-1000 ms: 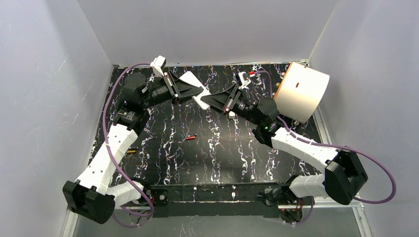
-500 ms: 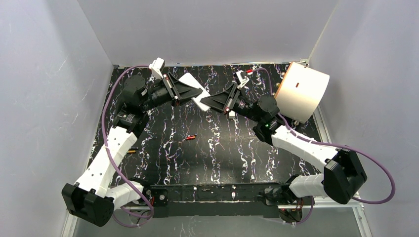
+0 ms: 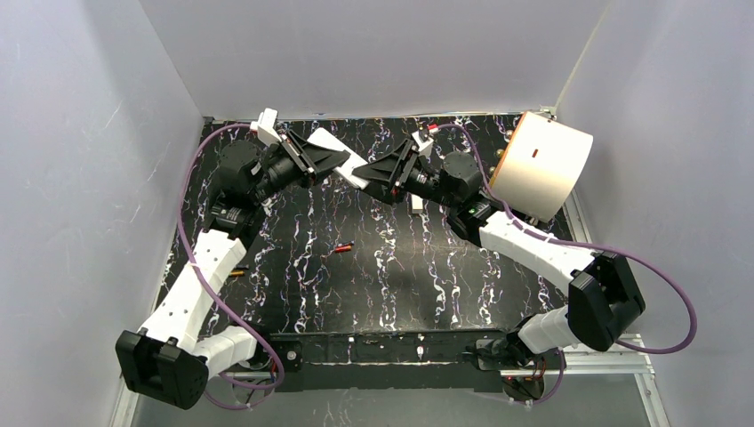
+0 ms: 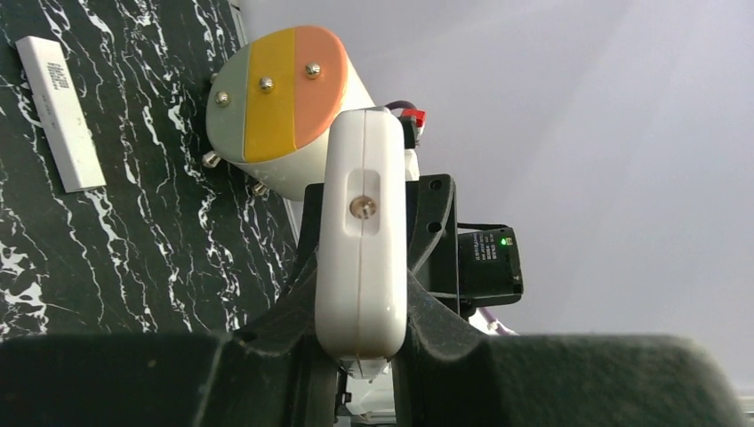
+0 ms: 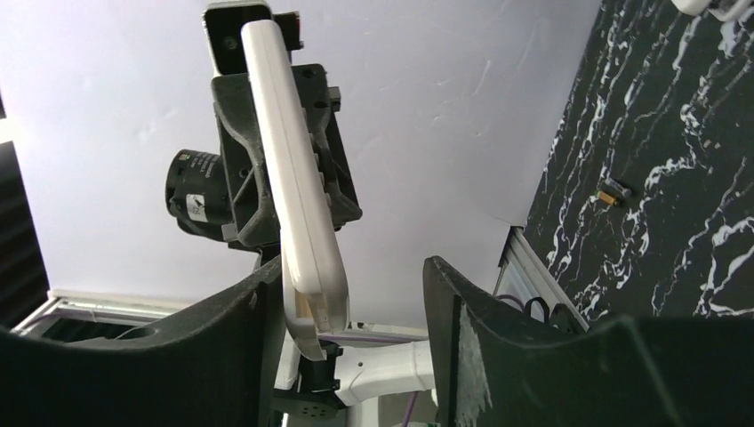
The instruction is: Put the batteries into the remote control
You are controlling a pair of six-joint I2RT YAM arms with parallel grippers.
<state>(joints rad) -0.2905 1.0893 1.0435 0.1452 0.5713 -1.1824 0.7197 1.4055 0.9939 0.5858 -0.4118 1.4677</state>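
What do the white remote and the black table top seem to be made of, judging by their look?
The remote: probably moulded plastic, smooth white with a slight gloss. Its rounded edges and the thin seam line along its side suggest this.
The table top: black with white veins like marble, but it may be only a printed sheet; I cannot tell.

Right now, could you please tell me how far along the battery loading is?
Done: the white plastic remote control is up off the black marbled table. In hand: the left gripper is shut on it, and the open right gripper straddles its other end. Left: two small orange-red cylindrical batteries lie unloaded, that one mid-table and another near the table's left edge.
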